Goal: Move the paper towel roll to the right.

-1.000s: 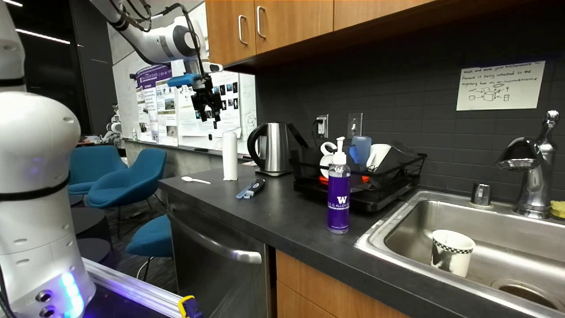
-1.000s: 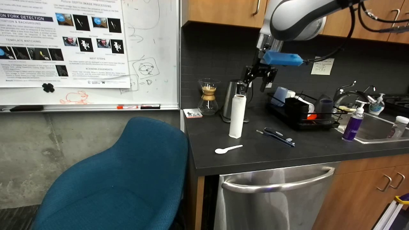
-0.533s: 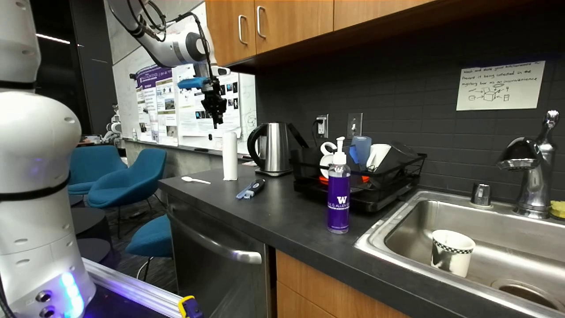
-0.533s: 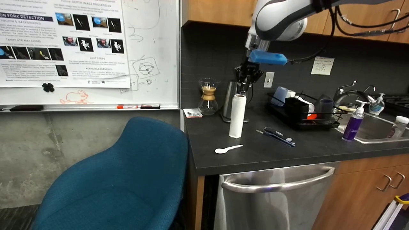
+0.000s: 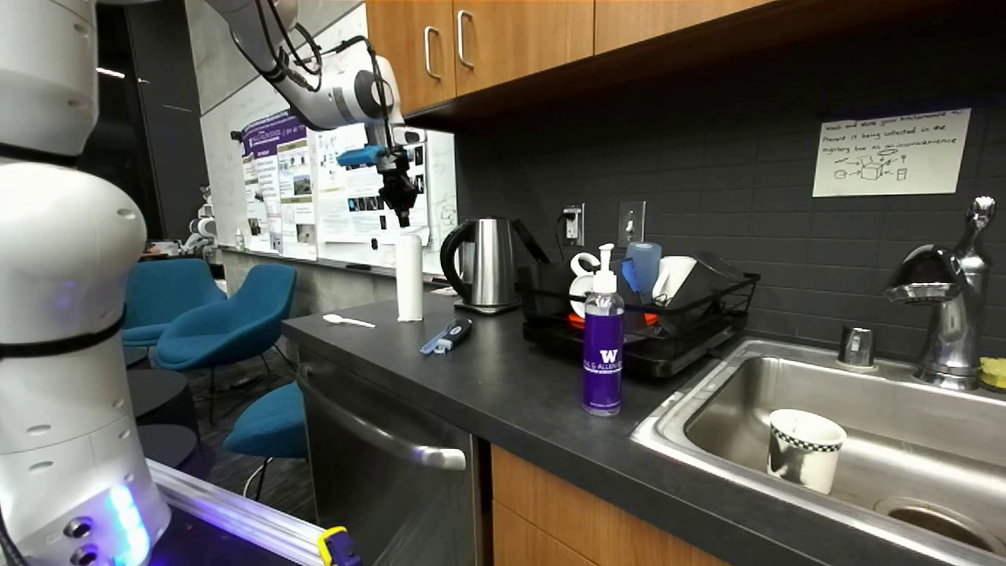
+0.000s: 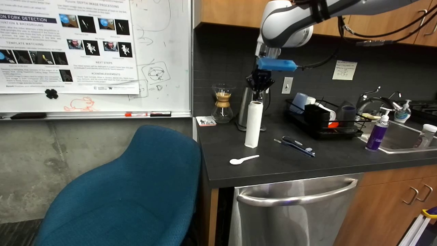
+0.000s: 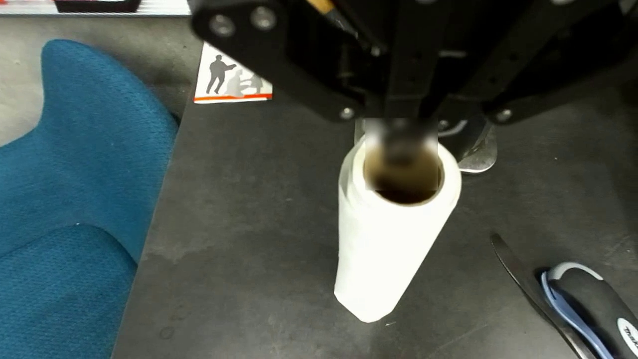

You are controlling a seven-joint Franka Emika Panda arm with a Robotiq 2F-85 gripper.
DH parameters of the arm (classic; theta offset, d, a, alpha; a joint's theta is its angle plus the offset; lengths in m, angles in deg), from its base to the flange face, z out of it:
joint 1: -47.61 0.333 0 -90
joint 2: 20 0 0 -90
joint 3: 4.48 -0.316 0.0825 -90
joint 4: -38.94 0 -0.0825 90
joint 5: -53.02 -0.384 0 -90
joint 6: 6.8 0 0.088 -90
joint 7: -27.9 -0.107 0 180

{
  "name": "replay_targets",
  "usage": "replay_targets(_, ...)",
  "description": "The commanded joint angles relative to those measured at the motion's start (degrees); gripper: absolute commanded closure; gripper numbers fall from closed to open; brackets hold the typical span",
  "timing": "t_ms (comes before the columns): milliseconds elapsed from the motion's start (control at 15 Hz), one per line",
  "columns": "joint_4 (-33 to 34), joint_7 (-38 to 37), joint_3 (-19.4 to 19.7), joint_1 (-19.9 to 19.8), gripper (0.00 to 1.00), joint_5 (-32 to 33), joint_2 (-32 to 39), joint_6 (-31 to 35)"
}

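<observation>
One roll [image 6: 253, 127], white, upright on the worktop [image 6: 222, 140], near its end, spoon [image 6: 244, 159] near it in front; shift to the right not begun, by judgement.

One tool [image 5: 403, 221], fingers pressed together, tips down, nothing pinched, just above the roll's mouth.

Step in hand, as judged: entry into the core [image 7: 406, 195]. Handling: centre tips on the hole, lower straight, keep off the rim; once well inside, spread gently against the inner wall, lift slightly, carry right, set down upright. Risk: tall, narrow, probably light; easily toppled by a knock at the top. On the way right: one gadget [image 5: 457, 332], black, best passed above or around; farther along, one rack [image 5: 676, 358].

Wrist view: core seen from above, tips in line with it, partly blurred; height not to be told. In an exterior view: small gap between tips and roll [image 5: 409, 279], core out of sight, kettle [image 5: 493, 267] apart from roll. In an exterior view: kettle [image 6: 244, 111] partly hidden behind roll. Spoon: in both exterior views, absent from wrist view.
</observation>
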Motion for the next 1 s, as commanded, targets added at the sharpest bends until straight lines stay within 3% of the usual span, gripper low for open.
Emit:
replay_targets(0,4.66,-1.59,1.69,1.72,1.0,0.18,2.92,-4.27)
replay_targets(933,7.91,-2.37,3.3,3.26,1.0,0.31,6.86,-9.31)
